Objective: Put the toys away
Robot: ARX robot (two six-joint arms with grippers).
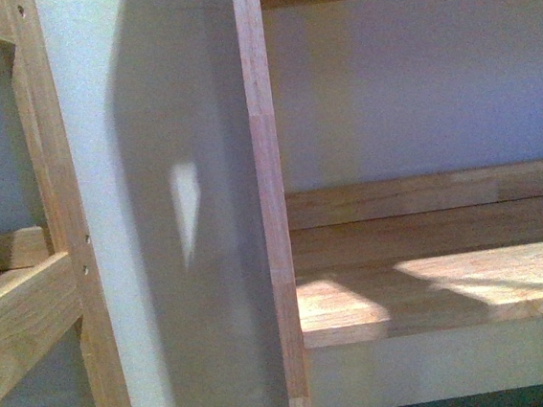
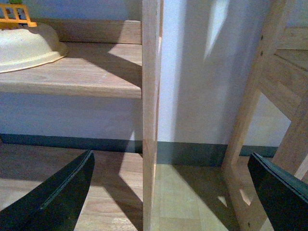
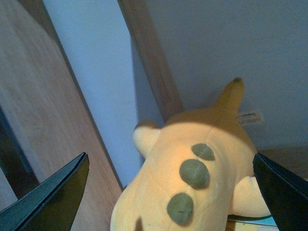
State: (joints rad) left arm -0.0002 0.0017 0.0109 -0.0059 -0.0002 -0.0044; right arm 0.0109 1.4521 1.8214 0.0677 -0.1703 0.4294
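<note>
Both claws stand spread, neither pinching anything. From the right wrist view, the right claw (image 3: 168, 192) frames the plush toy (image 3: 192, 168), its two dark fingers (image 3: 50, 197) wide apart on either side of the soft body without touching it. That plush toy is orange-yellow, with three grey-green spots in a row along its back, a pointed dark-tipped part at its far end and a small white tag (image 3: 250, 117) sewn beside that point; the tag carries print too small to read. It lies by a pale blue wall (image 3: 216, 43) and a wooden upright (image 3: 151, 57).

From the left wrist view, the left claw (image 2: 171, 192) points toward a wooden shelf unit, its fingers (image 2: 57, 197) apart, with a vertical wooden post (image 2: 150, 96) between them. On the shelf board (image 2: 82, 72) sits a cream basin (image 2: 26, 48), with something orange at its rim.

No arm shows in the front view, only a bare shelf (image 1: 453, 287) and its side panel (image 1: 270, 204).
</note>
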